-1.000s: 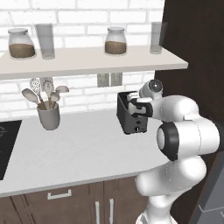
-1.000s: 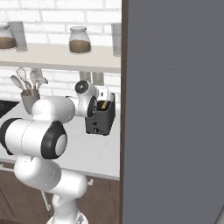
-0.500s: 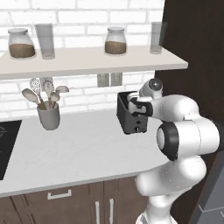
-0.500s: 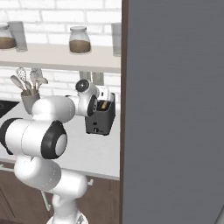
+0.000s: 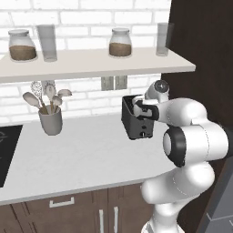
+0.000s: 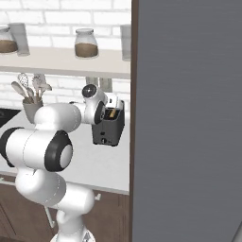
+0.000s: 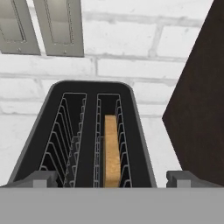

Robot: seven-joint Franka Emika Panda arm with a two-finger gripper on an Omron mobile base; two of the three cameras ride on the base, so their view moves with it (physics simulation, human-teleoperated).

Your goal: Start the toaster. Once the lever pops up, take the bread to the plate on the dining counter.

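Gripper [image 7: 112, 178] is hovering at bottom centre of the hand view, fingers spread wide and gripping nothing, tips [image 7: 40, 178] showing at either lower corner. Toaster [image 7: 89, 135] is sitting directly ahead, mid-frame. Bread [image 7: 111, 151] is standing on edge, sunk in the right slot, slightly right of the midline. Judgement: starting calls for shifting onto the lever, which I cannot make out here, and pressing straight down.
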